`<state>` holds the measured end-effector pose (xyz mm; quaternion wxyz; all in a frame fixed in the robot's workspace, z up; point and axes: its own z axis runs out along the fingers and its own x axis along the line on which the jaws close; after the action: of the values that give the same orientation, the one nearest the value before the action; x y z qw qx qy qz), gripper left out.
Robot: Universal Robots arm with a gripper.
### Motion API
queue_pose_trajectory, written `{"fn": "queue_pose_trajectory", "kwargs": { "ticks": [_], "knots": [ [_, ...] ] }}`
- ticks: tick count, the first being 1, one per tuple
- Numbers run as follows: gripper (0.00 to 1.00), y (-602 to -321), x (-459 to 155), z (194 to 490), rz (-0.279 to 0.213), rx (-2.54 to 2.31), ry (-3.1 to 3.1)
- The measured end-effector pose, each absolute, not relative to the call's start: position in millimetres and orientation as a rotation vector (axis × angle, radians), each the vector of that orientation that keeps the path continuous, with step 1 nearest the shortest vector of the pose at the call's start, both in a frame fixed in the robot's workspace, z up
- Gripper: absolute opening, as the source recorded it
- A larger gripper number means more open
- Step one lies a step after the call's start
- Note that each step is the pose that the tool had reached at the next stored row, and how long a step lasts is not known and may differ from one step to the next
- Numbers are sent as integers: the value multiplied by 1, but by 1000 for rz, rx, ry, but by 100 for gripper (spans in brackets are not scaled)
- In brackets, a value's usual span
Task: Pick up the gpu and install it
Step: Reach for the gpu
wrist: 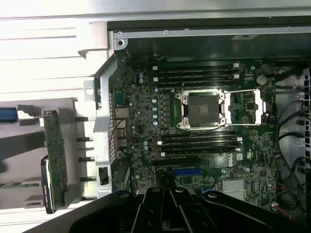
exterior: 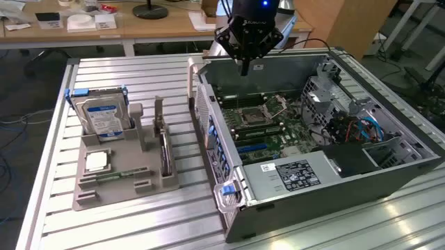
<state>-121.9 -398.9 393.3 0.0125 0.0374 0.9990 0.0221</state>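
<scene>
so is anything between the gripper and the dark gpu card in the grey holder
The open grey computer case's perforated side wall stands between the black gripper, over the case, and the thin dark gpu card.

My arm (exterior: 259,6) stands at the top centre of the exterior view, wrist directed straight down. My gripper (exterior: 244,72) hangs below it in the upper centre of the frame, its black linkage tapering to the tips. Jaws: fully closed, my fingers (exterior: 244,65) pressed together into one thin vertical point. The wrist view shows them meeting tip to tip.
</scene>
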Motion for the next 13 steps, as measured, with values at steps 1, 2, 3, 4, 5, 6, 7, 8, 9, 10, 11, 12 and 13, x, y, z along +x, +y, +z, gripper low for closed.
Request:
{"fn": "queue_pose_trajectory", "kwargs": {
  "ticks": [1,2,3,4,5,6,7,8,9,10,11,12,13],
  "knots": [
    [11,-399,-122,393,69,117,3114],
    [11,-399,-122,393,69,117,3114],
    [11,-399,-122,393,69,117,3114],
    [11,-399,-123,393,69,117,3114],
    [11,-399,-124,393,69,117,3114],
    [11,-399,-126,393,69,117,3114],
    [11,-399,-127,393,69,117,3114],
    [11,-399,-129,393,69,117,3114],
    [11,-399,-131,393,69,117,3114],
    [11,-399,-133,393,69,117,3114],
    [11,-399,-135,393,69,116,3114],
    [11,-399,-138,393,69,117,3114],
    [11,-399,-140,393,69,116,3114]
  ]
}}
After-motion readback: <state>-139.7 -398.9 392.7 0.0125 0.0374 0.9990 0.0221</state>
